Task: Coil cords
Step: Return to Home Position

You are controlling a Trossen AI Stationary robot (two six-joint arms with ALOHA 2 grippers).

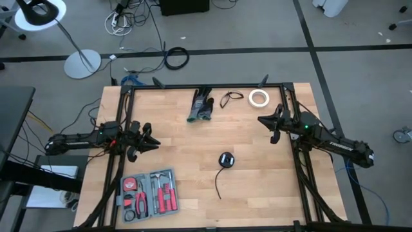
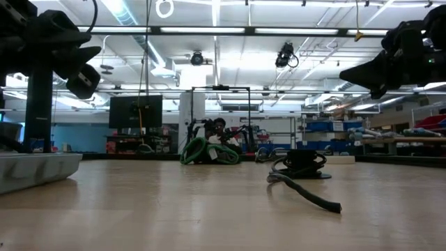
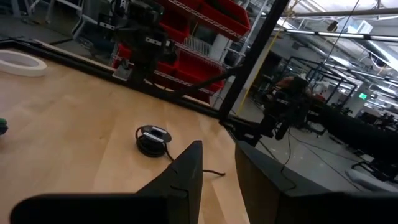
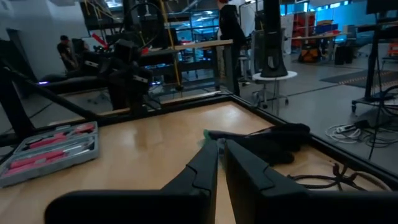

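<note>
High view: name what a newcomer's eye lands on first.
A compact black cord bundle sits mid-table, its loose tail trailing toward the picture's bottom. A tool case with red handles lies bottom left. The left end effector and right end effector hover empty at the table's sides.

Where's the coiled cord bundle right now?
High view: the coiled cord bundle lies on the table just right of centre, untouched, with the tool case to its lower left.

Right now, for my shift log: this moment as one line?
left hand: raised, empty | right hand: raised, empty | cord bundle: mid-table, tail loose | small cord loop: beside tape roll
</note>
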